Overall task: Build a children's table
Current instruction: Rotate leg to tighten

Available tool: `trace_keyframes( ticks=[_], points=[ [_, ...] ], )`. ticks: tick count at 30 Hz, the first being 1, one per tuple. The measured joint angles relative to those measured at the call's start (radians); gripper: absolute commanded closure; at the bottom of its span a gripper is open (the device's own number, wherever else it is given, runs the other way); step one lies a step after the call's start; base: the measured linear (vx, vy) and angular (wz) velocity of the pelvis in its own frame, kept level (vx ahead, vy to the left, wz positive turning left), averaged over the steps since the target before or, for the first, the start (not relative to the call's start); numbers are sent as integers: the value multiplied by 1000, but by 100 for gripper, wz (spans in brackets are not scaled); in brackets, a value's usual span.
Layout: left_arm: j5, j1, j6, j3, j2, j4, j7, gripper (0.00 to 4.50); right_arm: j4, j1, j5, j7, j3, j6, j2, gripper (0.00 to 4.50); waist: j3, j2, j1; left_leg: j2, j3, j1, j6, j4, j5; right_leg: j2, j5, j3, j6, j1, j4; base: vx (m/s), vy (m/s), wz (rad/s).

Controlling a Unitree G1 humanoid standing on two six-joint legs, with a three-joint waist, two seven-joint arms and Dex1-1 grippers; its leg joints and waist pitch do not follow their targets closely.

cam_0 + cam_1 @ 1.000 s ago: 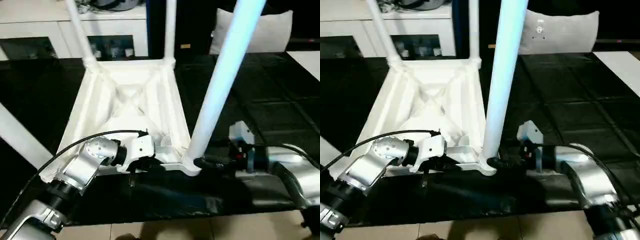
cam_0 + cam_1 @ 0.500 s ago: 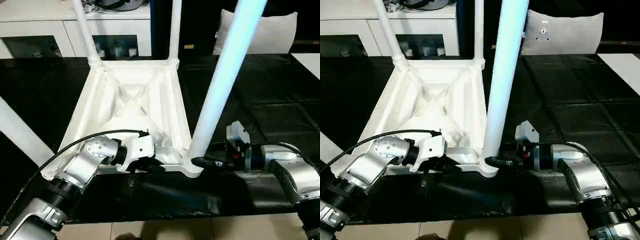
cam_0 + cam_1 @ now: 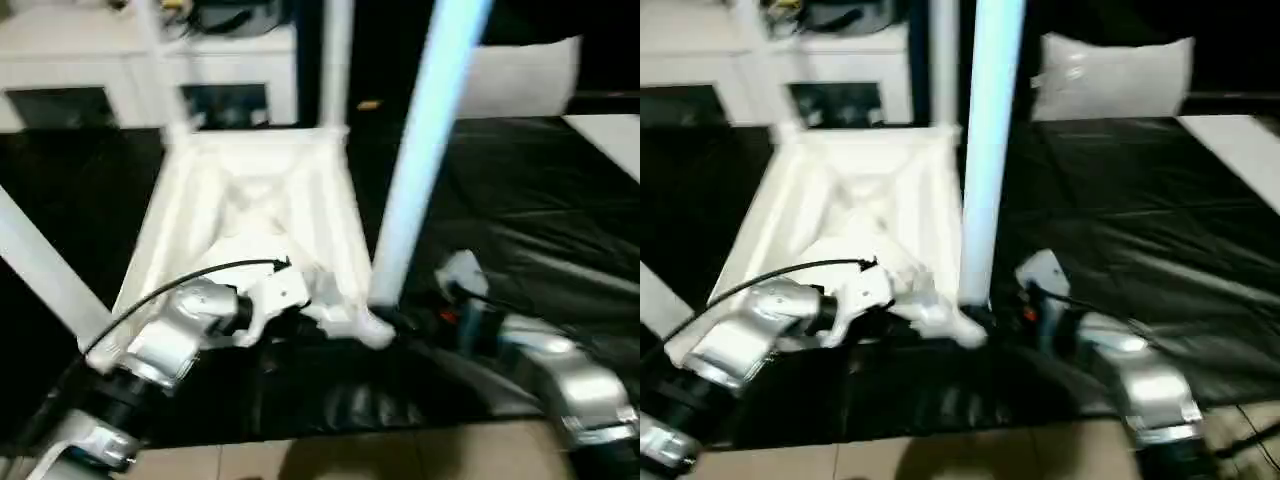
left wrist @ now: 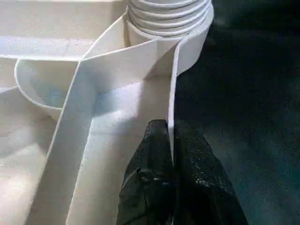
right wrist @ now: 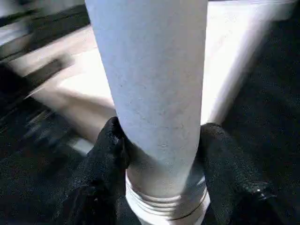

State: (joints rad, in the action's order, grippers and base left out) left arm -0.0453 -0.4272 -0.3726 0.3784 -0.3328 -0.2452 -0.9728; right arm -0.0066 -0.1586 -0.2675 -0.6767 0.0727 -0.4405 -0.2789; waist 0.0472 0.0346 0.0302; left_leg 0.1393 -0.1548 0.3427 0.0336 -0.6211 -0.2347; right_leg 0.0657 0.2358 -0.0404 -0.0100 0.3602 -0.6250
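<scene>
Table point(image 3: 250, 215), small, white, ribbed plastic, lies upside down on the black-covered table top point(image 3: 540, 220) before us. Our left gripper point(image 4: 169, 140) pinches its thin near rim wall. Our right gripper point(image 5: 159, 140) clamps the long round white leg point(image 5: 150, 75) just above its threaded corner socket point(image 3: 375, 330).

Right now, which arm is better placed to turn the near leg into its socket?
Probably the right: its fingers already clasp the near leg just above the thread. The left gripper is pinching the table's edge wall, steadying it.
</scene>
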Motion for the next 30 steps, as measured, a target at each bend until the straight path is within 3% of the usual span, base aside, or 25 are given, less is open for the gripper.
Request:
trace_keyframes(
  ticks=[3,6,8,13,20,23,27,30],
  points=[
    [-23,3,-58,1,91,4,123,450,12,-15,41,176,-30,-16,83,255,-1,1,-9,0,1,-1,0,8,0,0,0,-5,0,0,15,-19,4,-4],
    [-39,3,-82,4,128,6,174,450,16,-19,43,229,-41,-22,101,255,-3,4,-12,-1,0,-1,0,10,0,0,0,-3,0,1,22,0,0,0],
    [-47,3,-82,6,136,6,184,450,14,-17,42,231,-46,-22,101,199,-3,4,-11,-1,-1,0,0,11,0,0,0,-2,0,1,24,0,0,0],
    [-62,-2,-55,20,140,7,186,450,-10,4,21,167,-66,-21,66,150,-4,5,2,-1,-6,6,-1,11,1,2,-6,0,-5,3,25,0,0,0],
    [-40,2,63,32,42,13,96,450,-13,14,-53,-122,-62,21,-131,95,-2,4,7,0,-17,9,-8,20,9,10,-27,-3,8,10,24,0,0,0],
    [-28,4,124,21,-7,12,44,450,-5,4,-64,-228,-47,43,-173,75,-2,3,11,4,-17,15,-11,22,13,9,-27,-8,5,21,21,19,-9,0],
    [18,0,229,11,-93,-8,-87,450,55,-57,-68,-390,-29,101,-270,67,-3,-3,26,5,-18,31,-15,17,15,9,-23,-9,1,40,11,0,0,0],
    [35,-2,272,12,-132,-22,-163,450,78,-86,-77,-474,-14,129,-283,67,-2,-7,39,6,-18,33,-15,15,15,9,-22,-12,0,42,9,0,0,0]
  ],
)
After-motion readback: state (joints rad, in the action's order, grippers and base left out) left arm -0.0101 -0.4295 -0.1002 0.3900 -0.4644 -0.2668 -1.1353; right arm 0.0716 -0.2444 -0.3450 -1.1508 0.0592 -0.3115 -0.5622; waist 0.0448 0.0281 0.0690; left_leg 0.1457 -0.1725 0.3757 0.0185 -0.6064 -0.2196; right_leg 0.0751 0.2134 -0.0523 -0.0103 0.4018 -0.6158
